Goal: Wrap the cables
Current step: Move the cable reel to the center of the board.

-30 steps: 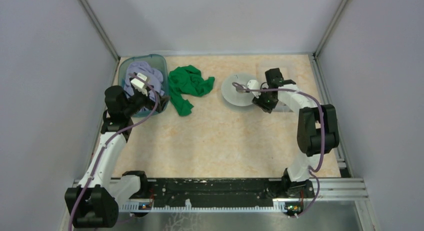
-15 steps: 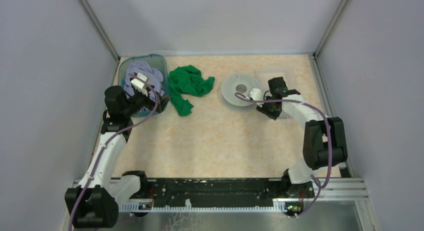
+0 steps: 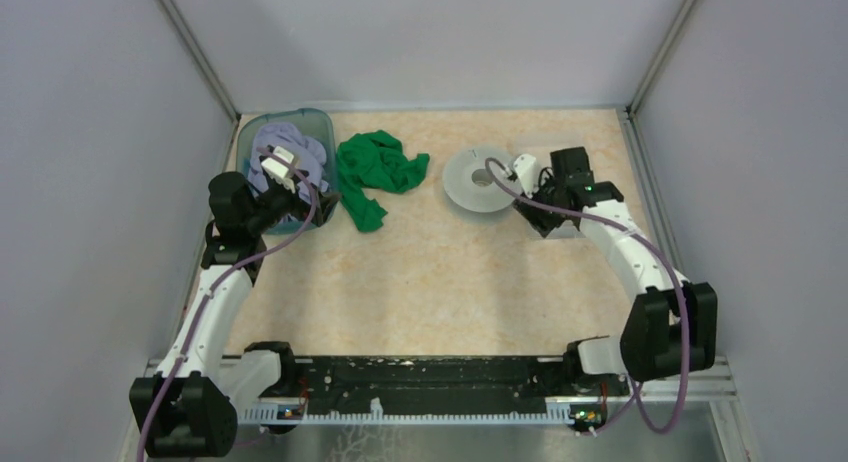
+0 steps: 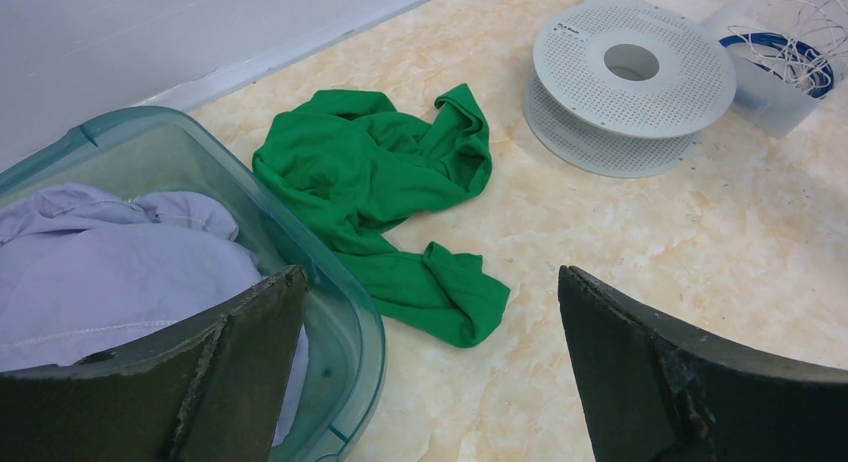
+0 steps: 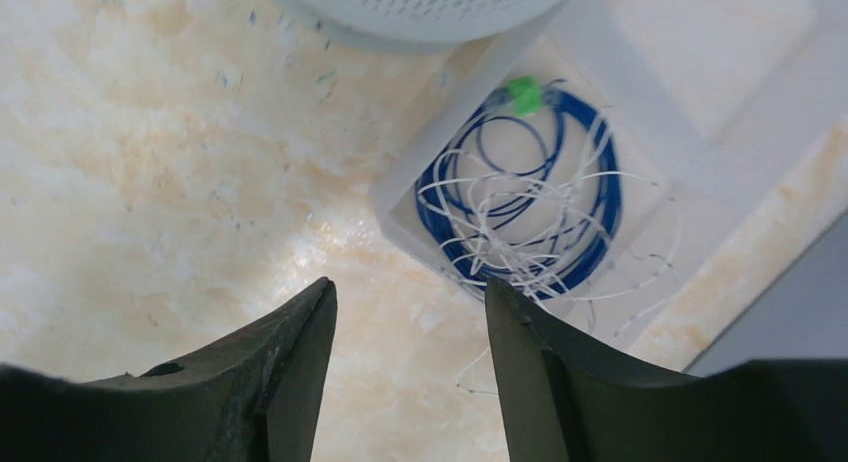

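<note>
Marbled counter [image 3: 450, 272] is carrying a spool [image 3: 481, 179]; just beside it, blue and whitish cables [image 5: 520, 207] are lying coiled in a clear tray [image 5: 415, 232]. Above them the right gripper [image 5: 410, 287] is hovering, released; the left gripper [image 4: 432, 277] is gaping too.

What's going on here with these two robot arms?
The arms are meant to wrap cables, but nothing is held yet. The right gripper hangs open above a clear tray that holds a coiled blue cable with a green bit and a tangle of thin white wire. A pale-grey spool sits on the table beside the tray. The left gripper, also open, hovers by a teal bin of lilac cloth, with a green cloth lying next to it.
</note>
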`<state>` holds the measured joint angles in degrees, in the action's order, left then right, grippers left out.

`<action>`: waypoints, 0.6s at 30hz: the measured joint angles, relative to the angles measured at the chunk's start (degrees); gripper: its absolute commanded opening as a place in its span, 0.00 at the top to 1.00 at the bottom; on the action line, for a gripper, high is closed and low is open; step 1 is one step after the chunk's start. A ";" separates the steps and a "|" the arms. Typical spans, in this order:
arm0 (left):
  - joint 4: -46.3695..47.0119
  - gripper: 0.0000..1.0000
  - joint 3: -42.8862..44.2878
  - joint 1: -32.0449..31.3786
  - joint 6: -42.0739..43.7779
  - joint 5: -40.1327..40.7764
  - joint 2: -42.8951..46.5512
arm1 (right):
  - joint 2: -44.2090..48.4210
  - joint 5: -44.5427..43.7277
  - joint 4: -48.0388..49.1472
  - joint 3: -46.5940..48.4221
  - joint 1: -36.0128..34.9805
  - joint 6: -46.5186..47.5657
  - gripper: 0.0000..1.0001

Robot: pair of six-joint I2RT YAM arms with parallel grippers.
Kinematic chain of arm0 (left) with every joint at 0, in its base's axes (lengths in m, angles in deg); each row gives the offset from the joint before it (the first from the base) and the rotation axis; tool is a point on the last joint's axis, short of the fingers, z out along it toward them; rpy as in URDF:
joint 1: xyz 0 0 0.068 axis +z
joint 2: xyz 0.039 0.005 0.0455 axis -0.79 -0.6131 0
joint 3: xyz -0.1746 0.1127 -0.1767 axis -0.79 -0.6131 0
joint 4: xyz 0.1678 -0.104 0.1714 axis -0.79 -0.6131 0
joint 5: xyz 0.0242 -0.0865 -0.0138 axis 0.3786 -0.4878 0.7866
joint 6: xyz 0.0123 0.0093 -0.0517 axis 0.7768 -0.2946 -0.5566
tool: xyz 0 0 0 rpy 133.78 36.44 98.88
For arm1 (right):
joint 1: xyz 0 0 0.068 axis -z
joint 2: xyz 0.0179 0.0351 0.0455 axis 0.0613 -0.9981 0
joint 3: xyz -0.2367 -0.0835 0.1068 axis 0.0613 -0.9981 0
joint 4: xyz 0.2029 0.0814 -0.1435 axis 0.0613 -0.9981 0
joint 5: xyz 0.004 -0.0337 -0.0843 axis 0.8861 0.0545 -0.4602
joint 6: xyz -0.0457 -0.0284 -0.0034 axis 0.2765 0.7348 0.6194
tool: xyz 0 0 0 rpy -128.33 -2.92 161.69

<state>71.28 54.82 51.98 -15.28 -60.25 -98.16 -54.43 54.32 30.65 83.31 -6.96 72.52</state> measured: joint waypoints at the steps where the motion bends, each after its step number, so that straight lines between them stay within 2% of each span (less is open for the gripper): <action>1: 0.00 0.00 0.00 0.00 0.00 0.00 0.00 | 1.44 -0.37 0.33 0.63 0.00 -2.60 0.41; 9: 0.24 0.00 -0.17 0.00 0.00 -0.24 0.00 | 3.08 -5.05 3.41 6.78 3.17 -17.75 0.40; 18: 0.37 0.00 -0.33 0.00 0.00 -0.61 0.00 | -4.83 -5.84 4.46 8.07 8.46 -23.52 0.40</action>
<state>71.65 54.49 51.98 -15.28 -60.86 -98.16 -59.26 48.48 35.11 91.38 1.49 49.00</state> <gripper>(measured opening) 0.998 0.601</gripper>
